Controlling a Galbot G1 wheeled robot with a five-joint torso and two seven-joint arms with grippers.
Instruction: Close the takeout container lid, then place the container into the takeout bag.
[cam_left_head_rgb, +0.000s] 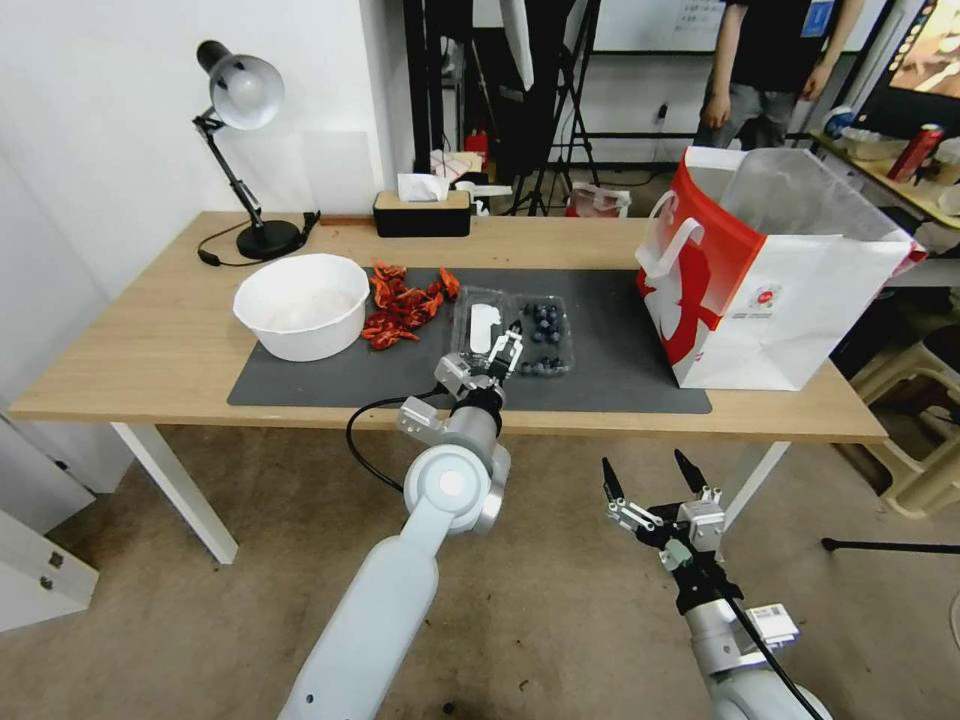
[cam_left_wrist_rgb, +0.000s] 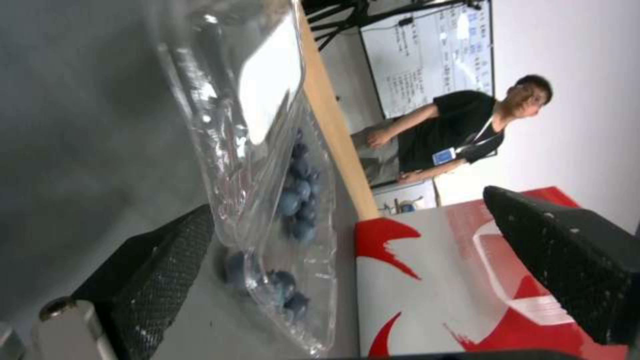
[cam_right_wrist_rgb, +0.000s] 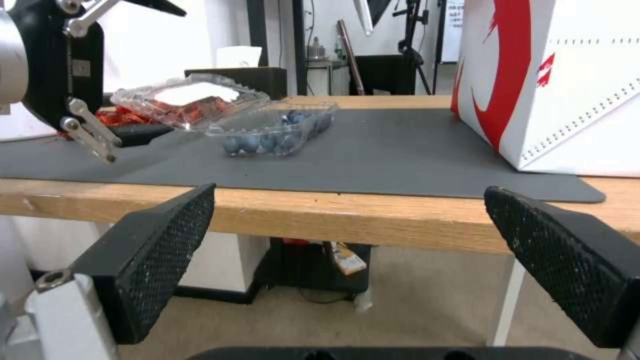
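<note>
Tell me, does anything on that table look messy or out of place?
Yes. A heap of red scraps lies loose on the grey mat beside the white bowl, as if spilled. The blueberry container sits open, its lid half raised by the left claw. The bag stands upright.

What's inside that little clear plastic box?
Dark blueberries fill the takeout container. The lid is partly raised, with the left pincer at it. The label hides whatever lies beneath it.

Left gripper (cam_left_head_rgb: 508, 345) extended forward, fingers spread; right gripper (cam_left_head_rgb: 650, 478) held low, fingers wide apart.
</note>
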